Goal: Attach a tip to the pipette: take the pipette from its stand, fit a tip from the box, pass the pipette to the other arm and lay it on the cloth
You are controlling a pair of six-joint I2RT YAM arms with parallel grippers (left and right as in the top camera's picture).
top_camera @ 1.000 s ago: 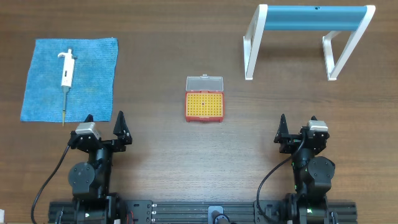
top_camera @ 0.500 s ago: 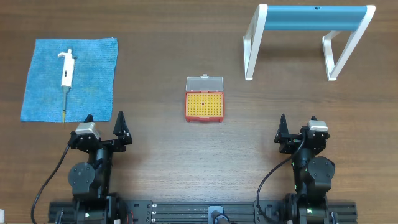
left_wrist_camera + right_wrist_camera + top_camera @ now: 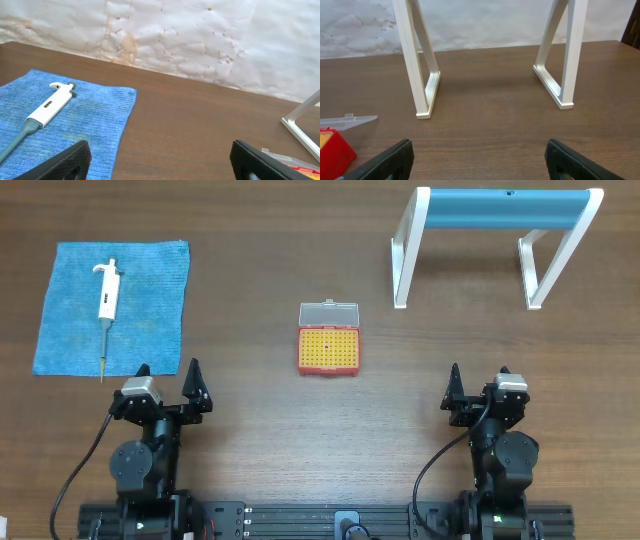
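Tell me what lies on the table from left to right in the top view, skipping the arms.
Blue cloth with the pipette lying on it → tip box → stand.

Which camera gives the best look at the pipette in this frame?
The top view: the whole pipette lies on the blue cloth, tip fitted. The left wrist view shows its head and body closer, the lower end cut off. The right wrist view faces the stand.
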